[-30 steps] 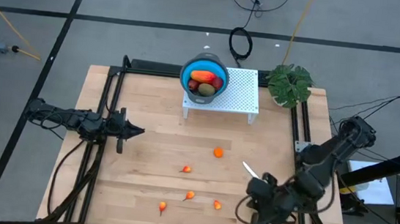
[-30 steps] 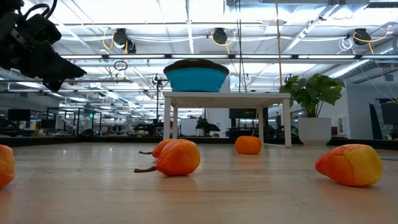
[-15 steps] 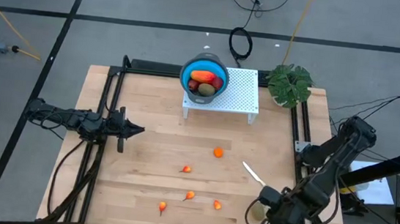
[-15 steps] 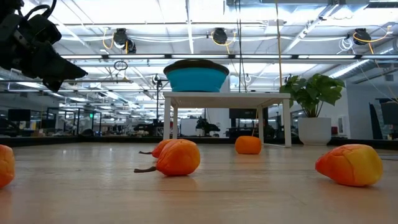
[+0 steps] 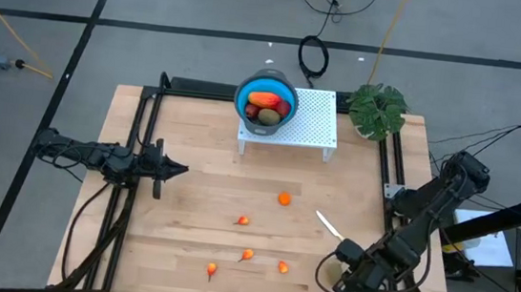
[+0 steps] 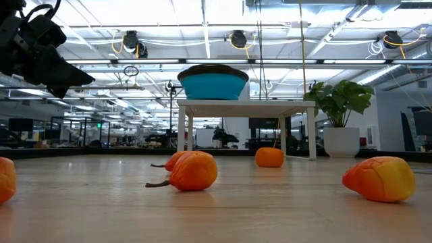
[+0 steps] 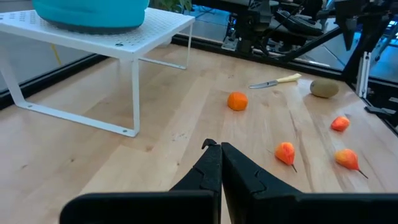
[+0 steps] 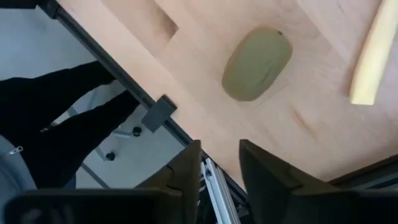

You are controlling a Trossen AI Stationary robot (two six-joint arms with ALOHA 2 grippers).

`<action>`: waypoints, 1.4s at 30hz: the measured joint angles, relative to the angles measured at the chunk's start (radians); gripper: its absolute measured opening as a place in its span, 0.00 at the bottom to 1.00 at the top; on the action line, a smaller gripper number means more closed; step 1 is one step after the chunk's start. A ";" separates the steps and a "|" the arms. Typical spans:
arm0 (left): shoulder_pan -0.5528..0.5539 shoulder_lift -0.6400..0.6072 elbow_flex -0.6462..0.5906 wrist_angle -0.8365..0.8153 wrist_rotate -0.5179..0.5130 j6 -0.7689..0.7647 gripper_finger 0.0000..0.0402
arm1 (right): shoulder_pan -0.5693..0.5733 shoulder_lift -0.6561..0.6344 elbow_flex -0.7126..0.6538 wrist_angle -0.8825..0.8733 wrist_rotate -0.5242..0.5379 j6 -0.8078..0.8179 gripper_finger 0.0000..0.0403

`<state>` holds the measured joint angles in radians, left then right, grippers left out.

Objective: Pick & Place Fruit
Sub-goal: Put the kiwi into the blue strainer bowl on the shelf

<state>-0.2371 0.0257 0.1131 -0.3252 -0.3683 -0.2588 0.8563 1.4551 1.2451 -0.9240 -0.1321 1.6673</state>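
Right gripper (image 8: 217,165), fingers parted and holding nothing, hovers beside one green oval fruit (image 8: 257,63) at the table's near-right edge; five small orange bits (image 5: 284,199) lie mid-table; left gripper (image 7: 220,147) clenched.

Fruit: green-brown oval (image 8: 257,63) flat on table near front-right edge; round orange piece (image 5: 284,199) mid-table; four small orange-red bits (image 5: 247,255) scattered in front; others heaped in bowl (image 5: 266,104).

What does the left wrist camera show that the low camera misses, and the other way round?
Only the left wrist view shows the knife and a brown-green fruit beside it. Only the low view shows the whole potted plant and the ceiling lights. Both show the blue bowl on the white stand, the round orange fruit, and small orange-red fruits on the table.
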 joint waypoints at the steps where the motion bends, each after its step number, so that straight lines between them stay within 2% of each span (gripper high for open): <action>1: 0.000 0.000 0.000 0.000 0.000 0.000 0.01 | -0.005 0.000 -0.002 0.000 0.000 0.001 0.28; 9: 0.000 0.000 0.000 0.000 0.001 0.002 0.01 | -0.025 0.000 -0.032 0.024 0.002 0.059 0.51; 15: 0.000 0.000 0.000 0.000 0.002 0.002 0.01 | -0.025 0.000 -0.082 0.127 -0.002 0.085 0.69; 19: 0.000 0.000 0.000 0.000 0.003 0.002 0.01 | -0.026 0.000 -0.122 0.209 0.000 0.086 0.77; 23: 0.000 0.000 0.000 0.000 0.003 0.002 0.01 | -0.026 0.000 -0.173 0.252 -0.005 0.147 0.79; 32: 0.000 0.000 0.000 0.000 0.003 0.002 0.01 | -0.026 -0.001 -0.284 0.399 -0.004 0.201 0.78; 42: 0.000 0.000 0.000 0.000 0.003 0.002 0.01 | -0.026 -0.001 -0.331 0.420 0.000 0.250 0.78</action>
<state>-0.2371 0.0257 0.1131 -0.3256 -0.3653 -0.2572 0.8307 1.4544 0.9137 -0.5037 -0.1326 1.9169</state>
